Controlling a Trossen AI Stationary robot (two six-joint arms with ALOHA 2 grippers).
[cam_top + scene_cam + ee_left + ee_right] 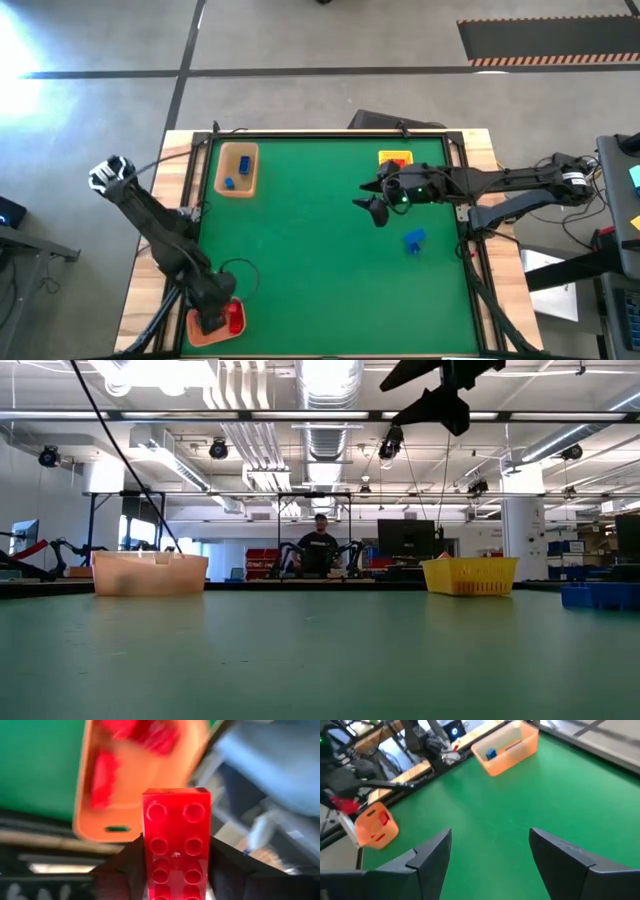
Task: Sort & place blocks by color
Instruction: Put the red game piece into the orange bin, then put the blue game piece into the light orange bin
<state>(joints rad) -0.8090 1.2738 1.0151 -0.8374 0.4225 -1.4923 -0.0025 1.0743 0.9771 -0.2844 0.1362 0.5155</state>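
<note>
My left gripper (213,318) is at the table's near left corner, above the orange tray (192,333), and is shut on a red brick (176,845). Other red bricks (102,780) lie in that tray. My right gripper (373,208) hangs open and empty over the green mat right of centre, and it also shows in its own wrist view (490,855). A blue brick (414,240) lies on the mat near it. A tan tray (237,168) at the far left holds a blue brick (230,183). A yellow tray (395,160) holds a small red-orange brick. My left gripper pinches the red brick's two long sides (150,850) between its two fingers. The brick's studded face is turned to the wrist camera, and its free end (176,795) sticks out past the fingertips. The brick is lifted clear above the orange tray.
A raised frame runs round the green mat (320,270), with wooden table edges outside it. In the low view the tan tray (150,573), the yellow tray (470,575) and the blue brick (600,595) stand on the mat. A person stands far behind the table.
</note>
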